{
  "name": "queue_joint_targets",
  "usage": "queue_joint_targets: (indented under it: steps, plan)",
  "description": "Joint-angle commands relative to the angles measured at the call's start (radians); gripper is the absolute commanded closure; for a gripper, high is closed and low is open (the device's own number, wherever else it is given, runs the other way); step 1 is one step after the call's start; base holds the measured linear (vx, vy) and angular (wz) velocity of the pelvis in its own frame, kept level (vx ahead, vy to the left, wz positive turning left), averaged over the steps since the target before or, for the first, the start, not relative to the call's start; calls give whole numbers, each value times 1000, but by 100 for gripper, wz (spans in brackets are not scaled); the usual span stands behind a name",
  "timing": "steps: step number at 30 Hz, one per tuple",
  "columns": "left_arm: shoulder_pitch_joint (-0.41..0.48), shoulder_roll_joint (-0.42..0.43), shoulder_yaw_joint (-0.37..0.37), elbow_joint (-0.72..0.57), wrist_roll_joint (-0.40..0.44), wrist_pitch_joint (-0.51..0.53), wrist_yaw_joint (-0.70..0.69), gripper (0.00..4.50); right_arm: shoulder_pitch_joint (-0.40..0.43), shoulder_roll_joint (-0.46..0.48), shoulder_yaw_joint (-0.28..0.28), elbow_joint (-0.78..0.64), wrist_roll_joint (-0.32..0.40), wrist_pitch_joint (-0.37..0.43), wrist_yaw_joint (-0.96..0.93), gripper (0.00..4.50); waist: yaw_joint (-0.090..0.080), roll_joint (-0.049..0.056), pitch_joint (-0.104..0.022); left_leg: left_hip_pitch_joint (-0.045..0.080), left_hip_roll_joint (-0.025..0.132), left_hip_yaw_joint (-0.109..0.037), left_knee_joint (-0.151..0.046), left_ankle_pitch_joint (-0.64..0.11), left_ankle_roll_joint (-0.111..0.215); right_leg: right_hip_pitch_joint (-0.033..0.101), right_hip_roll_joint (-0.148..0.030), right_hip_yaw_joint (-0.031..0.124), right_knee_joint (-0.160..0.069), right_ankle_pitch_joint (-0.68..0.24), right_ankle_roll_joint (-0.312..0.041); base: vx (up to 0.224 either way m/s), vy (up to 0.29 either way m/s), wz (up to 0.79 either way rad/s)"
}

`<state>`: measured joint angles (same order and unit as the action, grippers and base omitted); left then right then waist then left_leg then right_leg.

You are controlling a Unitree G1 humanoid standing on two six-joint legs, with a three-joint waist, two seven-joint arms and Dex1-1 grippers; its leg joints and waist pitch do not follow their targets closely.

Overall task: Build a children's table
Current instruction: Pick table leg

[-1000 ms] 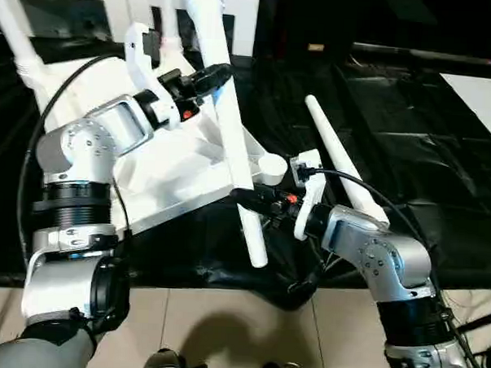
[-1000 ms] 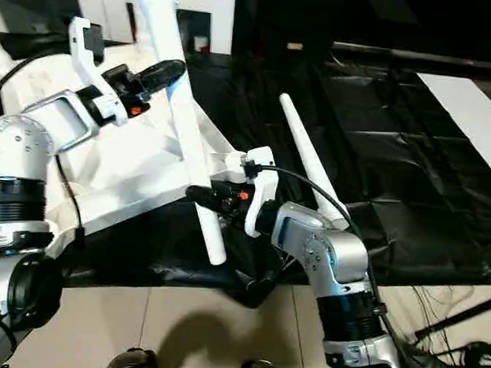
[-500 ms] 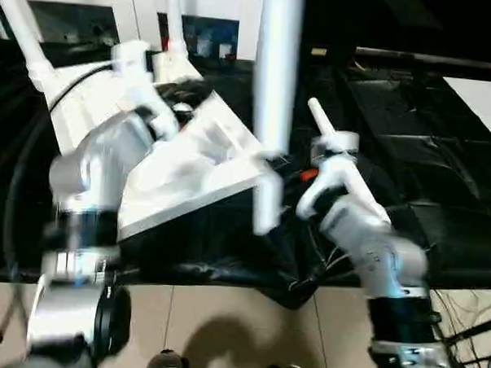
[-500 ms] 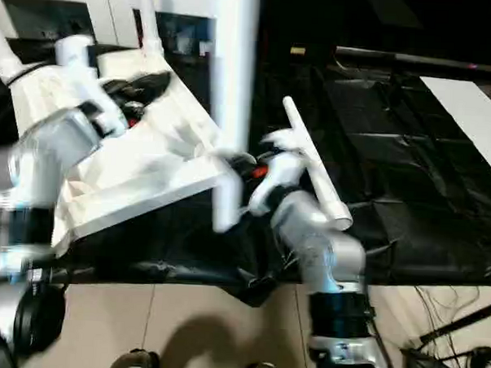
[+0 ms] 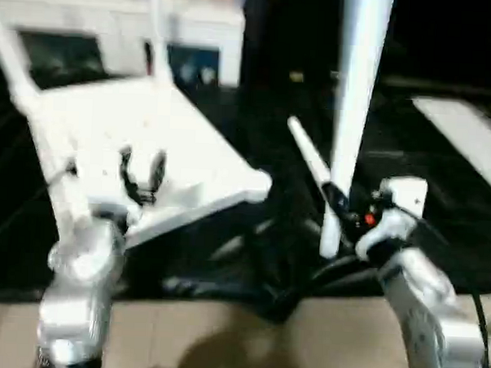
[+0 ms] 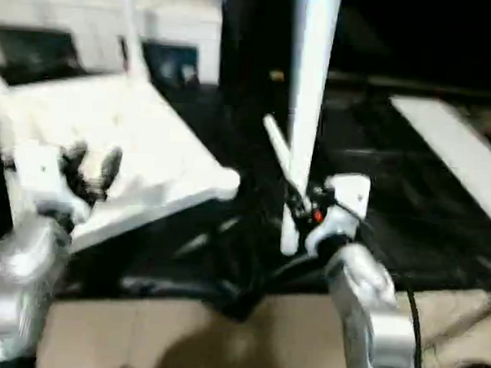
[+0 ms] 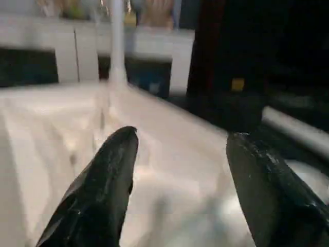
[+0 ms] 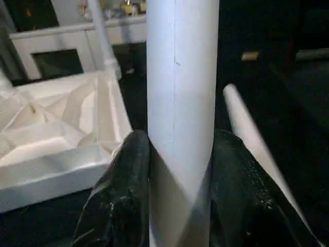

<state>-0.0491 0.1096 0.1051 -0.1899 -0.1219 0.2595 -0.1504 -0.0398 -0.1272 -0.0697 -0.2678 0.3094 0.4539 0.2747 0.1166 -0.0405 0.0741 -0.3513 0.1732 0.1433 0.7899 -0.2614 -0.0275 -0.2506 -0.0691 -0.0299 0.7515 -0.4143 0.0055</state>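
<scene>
At about four o'clock in the head view, the right forearm rises from the lower edge and ends in the right gripper (image 5: 336,206), whose two black fingers (image 8: 125,195) are clamped on either side of a white table leg (image 5: 357,91). The leg stands nearly upright, its short end hanging just below the grip and the long part running up past twelve o'clock. At about eight o'clock the left forearm reaches forward, and the left gripper (image 5: 142,173) points up over the upturned table top (image 5: 190,141) with its fingers well apart and nothing between them; whether they touch the top cannot be told. The top lies at ten o'clock on the black sheet (image 5: 441,184), ribbed side up. Another leg (image 5: 310,158) lies on the sheet just behind the held one.
</scene>
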Motion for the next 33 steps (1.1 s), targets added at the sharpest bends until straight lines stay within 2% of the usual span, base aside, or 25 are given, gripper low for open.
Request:
queue_joint_targets:
  steps: [1,2,3,5,6,7,8,9,10,11,12,13,14,15,16,17,18,19,21,22,23,24,25,28,33]
  plan:
    - [-11,18,-2,-12,36,-9,9,141,-25,-2,33,-14,-4,0,19,315,28,-10,-34,-32,-1,-18,-80,-103,48,52,-113,143,-273,-598,-117,127,-24,27]
    - [-8,16,-2,-14,41,-11,10,141,-25,-4,35,-11,-5,-1,25,315,25,25,-55,17,17,-12,-163,-69,45,60,-65,93,-266,-394,-157,109,-2,47]
    - [2,5,1,-30,45,0,14,141,-24,-10,46,-7,-7,-3,50,315,-6,50,-60,66,52,-58,-250,-121,59,31,16,20,-214,-201,-118,109,-2,47]
    - [7,-1,3,-40,49,6,16,141,-24,-13,51,-6,-10,-5,60,315,-62,63,-94,213,148,-185,-283,-247,185,-97,26,-22,-53,-86,-43,169,30,9]
    - [18,0,1,-54,52,12,17,141,-23,-17,61,-2,-14,-8,74,315,-78,55,-114,220,148,-199,-263,-231,316,-133,6,-28,-6,-10,41,190,25,-3]
    - [30,4,-1,-68,57,14,20,141,-28,-24,76,9,-23,-11,84,315,-81,53,-102,193,141,-184,-263,-221,350,-151,0,-24,11,30,63,196,10,-2]
    - [37,9,-5,-75,57,12,26,141,-29,-26,82,14,-20,-8,88,315,-86,19,-82,102,58,-191,-295,-211,478,-144,12,-26,20,131,61,157,-8,3]
    - [40,12,-7,-77,56,11,29,141,-29,-29,89,16,-17,-7,97,315,-101,20,-79,93,12,-160,-284,-182,477,-133,2,-8,-62,179,39,221,-37,38]
    - [46,17,-5,-86,55,15,33,141,-26,-28,101,16,-21,-17,99,315,-93,-37,-81,3,-94,-88,-215,-172,369,-19,-63,74,-187,203,91,134,-44,38]
    - [46,17,-5,-86,55,15,33,141,-26,-28,101,16,-21,-17,99,315,-74,-54,-77,-36,-111,-63,-163,-190,320,25,-128,104,-256,-35,119,154,-49,65]
    - [49,21,-7,-92,55,15,38,141,-20,-18,98,16,-15,-28,85,315,-75,-60,-79,-73,-60,-79,-21,-126,212,71,-257,116,-308,-321,41,89,-20,30]
    - [50,22,-7,-93,55,15,38,141,-19,-16,97,15,-13,-32,82,315,-65,-31,-70,-69,-46,-82,-15,-90,147,67,-269,89,-314,-389,0,189,-12,55]
    - [51,25,-10,-93,58,19,37,141,-13,-1,83,11,4,-33,73,315,-75,-34,-68,-57,-25,-76,-63,-55,67,68,-176,114,-297,-372,-189,202,16,32]
    - [54,20,-8,-92,51,13,31,141,-10,1,80,10,6,-32,74,315,-60,-6,-69,-41,-14,-58,-147,44,86,83,-113,57,-286,-259,-281,202,16,32]
    - [54,15,-4,-90,46,13,22,141,-10,-3,83,13,2,-36,80,315,-69,57,-92,60,22,-80,-239,180,98,20,-10,-37,-204,-14,-205,221,41,23]
    - [54,11,-6,-89,46,11,16,141,-10,-9,87,15,-5,-43,85,315,-119,58,-75,101,53,-146,-258,176,200,-64,45,-66,-116,35,-137,238,64,19]
    - [55,9,-8,-89,46,9,13,141,-9,-12,88,17,-8,-46,87,315,-120,49,-118,204,121,-218,-200,503,361,-175,12,-38,-31,49,-9,238,64,19]
    - [53,10,-18,-86,48,13,5,141,-10,-15,84,19,-7,-49,90,315,-100,59,-120,159,105,-200,-159,1037,361,-202,-17,-11,-23,209,79,196,28,3]
    - [41,23,-39,-71,45,8,-15,141,-18,-17,75,27,-2,-57,93,315,-96,28,-125,129,14,-137,-126,1499,186,-217,-27,13,-94,525,73,0,0,0]
    - [40,23,-40,-70,44,8,-17,141,-19,-17,74,28,-1,-58,93,315,-100,4,-123,109,-43,-109,-118,1396,122,-203,-30,31,-154,645,25,-211,-11,4]
    - [26,33,-51,-55,38,7,-37,141,-26,-14,61,32,12,-52,92,315,-100,-70,-121,40,-108,-62,-126,778,97,-115,-50,79,-174,792,7,-171,-5,31]
    - [9,46,-68,-34,39,-7,-59,141,-33,-14,50,38,22,-53,94,315,-77,-67,-105,12,-89,-64,-128,490,113,-90,-122,115,-194,785,-50,-171,-5,31]
    - [-8,53,-78,-12,32,-3,-77,141,-38,-14,43,45,25,-56,97,315,-68,-26,-103,6,-37,-73,-169,102,80,-77,-133,119,-212,516,-230,-45,-14,33]
    - [-51,59,-84,33,-4,12,-129,141,-52,-6,40,56,26,-56,96,315,-105,15,-84,19,2,-68,-226,-9,80,-119,-40,38,-194,208,-276,-20,-6,2]
    - [-169,72,-86,118,-104,48,-298,108,-94,15,45,95,49,-25,79,315,-105,19,-69,28,9,-40,-232,-288,24,-132,-61,44,-230,-137,-209,-62,-37,16]
